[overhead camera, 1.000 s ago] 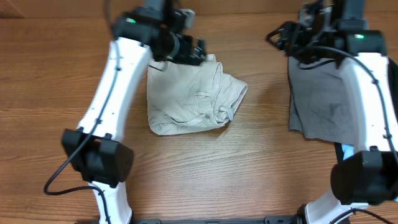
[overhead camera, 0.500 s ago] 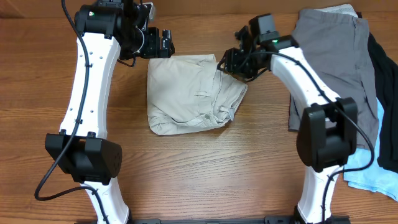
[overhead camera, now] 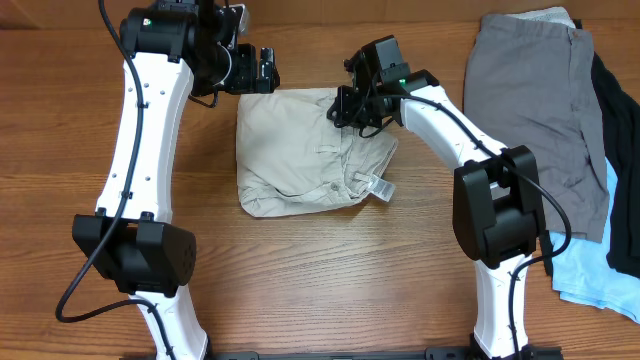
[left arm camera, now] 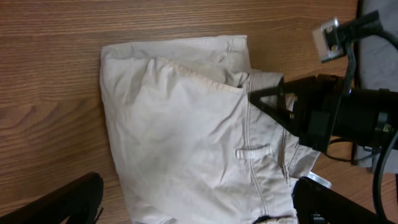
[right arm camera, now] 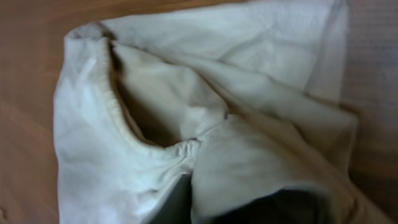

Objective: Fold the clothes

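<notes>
The cream-beige shorts [overhead camera: 295, 155] lie folded at the table's middle, with a small white label [overhead camera: 381, 189] at their lower right corner. My right gripper [overhead camera: 350, 106] is shut on the top right edge of these shorts, and bunched beige cloth [right arm camera: 155, 93] fills its wrist view above the dark fingers [right arm camera: 283, 208]. My left gripper [overhead camera: 256, 70] hangs open just above the shorts' top left corner. In its wrist view the shorts [left arm camera: 180, 137] lie between its spread fingers [left arm camera: 65, 202], with the right gripper [left arm camera: 280, 104] on the waistband.
Grey shorts [overhead camera: 530, 110] lie spread at the right. A black piece [overhead camera: 620, 130] and a light-blue piece [overhead camera: 585, 270] lie under and beside them at the table's right edge. Bare wood [overhead camera: 320, 280] lies in front of the beige shorts.
My right arm has swung left from the grey shorts to the beige shorts and closed on their top right edge. The white label has come into view. The left arm drew back earlier, then held.
</notes>
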Controlling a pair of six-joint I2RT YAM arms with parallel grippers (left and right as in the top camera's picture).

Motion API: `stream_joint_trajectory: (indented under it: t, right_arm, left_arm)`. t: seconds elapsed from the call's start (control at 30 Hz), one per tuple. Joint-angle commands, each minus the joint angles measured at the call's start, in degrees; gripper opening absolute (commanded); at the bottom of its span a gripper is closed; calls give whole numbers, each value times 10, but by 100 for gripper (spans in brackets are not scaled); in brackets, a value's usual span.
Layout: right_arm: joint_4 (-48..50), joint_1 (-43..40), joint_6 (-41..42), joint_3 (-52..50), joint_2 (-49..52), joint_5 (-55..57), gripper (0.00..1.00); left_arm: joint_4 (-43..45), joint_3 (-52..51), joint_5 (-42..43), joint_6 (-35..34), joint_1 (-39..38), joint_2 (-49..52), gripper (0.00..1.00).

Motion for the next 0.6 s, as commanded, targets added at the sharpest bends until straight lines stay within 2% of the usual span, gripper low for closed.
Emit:
stream_joint_trajectory:
  t: [0.0, 0.1, 0.3, 0.43, 0.57]
  right_arm:
    - [19, -7, 9, 25, 2, -13, 4]
    - [-30, -20, -1, 95, 1, -19, 4]
    - [-266, -53, -4, 263, -1, 31, 4]
    - [-389, -73, 7, 266, 0, 58, 4]
    - [-423, -82, 12, 212, 0, 84, 4]
  left_arm:
    - [-1, -3, -6, 12, -4, -5, 100]
    - [-1, -3, -6, 12, -4, -5, 100]
    - [0, -3, -8, 19, -4, -5, 100]
    - [1, -3, -8, 23, -4, -5, 100]
    - [0, -3, -8, 27, -4, -5, 100]
